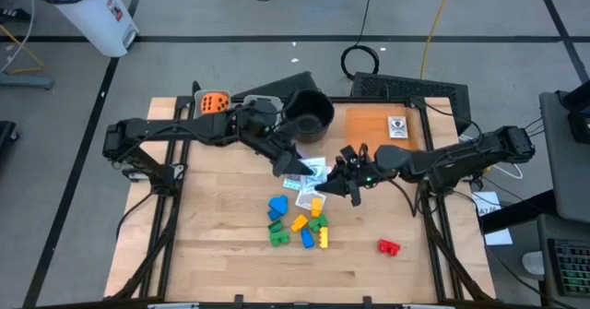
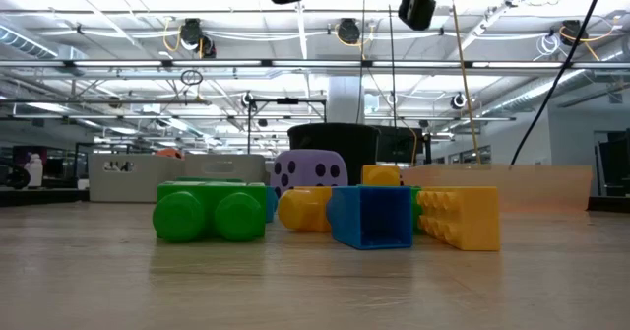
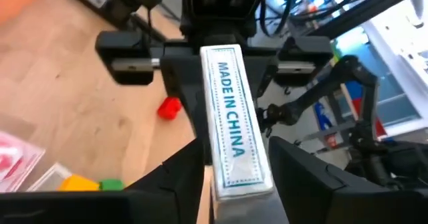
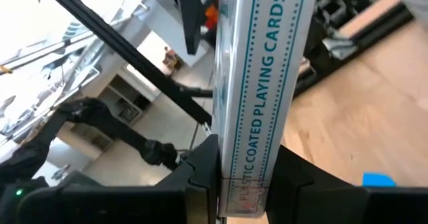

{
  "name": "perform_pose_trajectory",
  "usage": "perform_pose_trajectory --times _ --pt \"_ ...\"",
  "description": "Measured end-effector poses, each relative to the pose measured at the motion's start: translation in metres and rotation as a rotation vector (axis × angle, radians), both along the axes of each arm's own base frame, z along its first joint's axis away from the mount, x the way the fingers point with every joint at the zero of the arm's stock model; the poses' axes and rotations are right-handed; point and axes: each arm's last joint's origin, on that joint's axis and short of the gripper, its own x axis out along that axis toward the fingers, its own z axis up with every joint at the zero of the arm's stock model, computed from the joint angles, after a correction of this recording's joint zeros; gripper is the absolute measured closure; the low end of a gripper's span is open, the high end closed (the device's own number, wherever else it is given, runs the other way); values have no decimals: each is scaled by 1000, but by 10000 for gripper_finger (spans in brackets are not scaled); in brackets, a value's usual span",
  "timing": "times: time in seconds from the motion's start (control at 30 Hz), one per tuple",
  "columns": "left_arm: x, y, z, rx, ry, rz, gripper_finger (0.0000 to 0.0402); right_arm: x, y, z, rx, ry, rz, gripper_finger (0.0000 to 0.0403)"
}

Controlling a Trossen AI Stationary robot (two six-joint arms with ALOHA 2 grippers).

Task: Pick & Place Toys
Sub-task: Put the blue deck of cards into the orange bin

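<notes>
A playing-card pack [image 1: 312,170] hangs above the middle of the table between my two grippers. My left gripper [image 1: 297,164] comes at it from the left and my right gripper [image 1: 344,182] from the right, and only the right one is shut on it. Below lies a cluster of blue, yellow and green blocks [image 1: 300,221]. A red block [image 1: 388,246] lies apart, toward the near right. An orange die [image 1: 214,103] sits at the far left. In the low view a purple die [image 2: 310,169] stands behind the blocks. A picture card [image 1: 397,126] lies on the brown mat. My left gripper is closing on the pack across its broad faces at one end [image 3: 244,180]; the narrow face marked MADE IN CHINA faces the wrist camera. The fingers [image 3: 304,177] come slanting slightly down from the table's left. The pack is clear of the table. My right gripper pinches the pack's other end [image 4: 251,177] between its two fingers [image 4: 194,177], one on each broad face, with the narrow printed edge toward the wrist camera. The fingers come level from the table's right. The pack is lifted clear.
A round black pot [image 1: 307,115] stands just beyond the grippers at the far middle. A brown mat [image 1: 383,124] covers the far right corner. Loose cards [image 1: 306,182] lie under the pack. Bare wood [image 1: 221,254] lies toward the near edge.
</notes>
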Motion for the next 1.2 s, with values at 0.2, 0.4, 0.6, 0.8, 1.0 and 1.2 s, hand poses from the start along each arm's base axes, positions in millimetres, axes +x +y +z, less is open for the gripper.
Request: perform_pose_trajectory --times 0.2,0.4,0.6,0.8,1.0,1.2 --pt "-1 2 -4 43 26 30 249 0 0 -5 3 57 8 336" --pt "-1 3 -4 63 21 36 289 0 0 -5 1 56 9 330" --pt "-1 3 -4 68 19 33 333 0 0 -5 -19 52 5 330" --pt "-1 1 -3 90 2 18 333 0 0 -4 -54 25 6 308" --pt "-1 4 -4 92 9 29 331 1 -5 -1 -149 -18 -84 284" --pt "-2 11 -5 98 22 54 331 3 -29 3 -153 -59 -172 255"
